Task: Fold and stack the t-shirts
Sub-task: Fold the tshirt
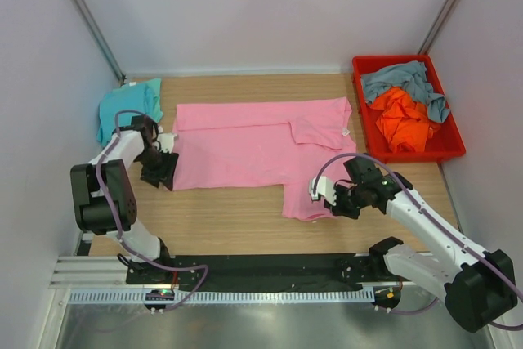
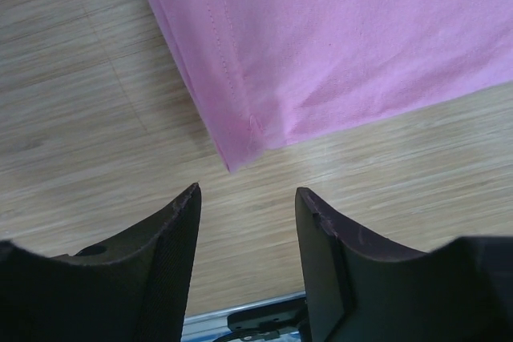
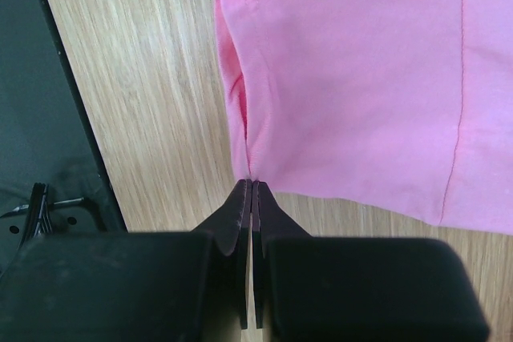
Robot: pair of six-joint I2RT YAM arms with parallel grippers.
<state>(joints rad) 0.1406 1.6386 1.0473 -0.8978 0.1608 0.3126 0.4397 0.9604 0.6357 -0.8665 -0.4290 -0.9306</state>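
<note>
Right wrist view: pink t-shirt runs off top and right edges; we see hem corner only. Right gripper tips closed on that corner; how much cloth lies between them is hidden.

Top view: left gripper dark, finger gap too small for us to read. Orange t-shirt and grey-blue t-shirt crumpled in red bin, undersides hidden. Teal t-shirt partly behind cable.

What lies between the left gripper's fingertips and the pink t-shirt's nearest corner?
Only bare wooden table, seen in the left wrist view: the left gripper stands open short of the pink t-shirt.
</note>
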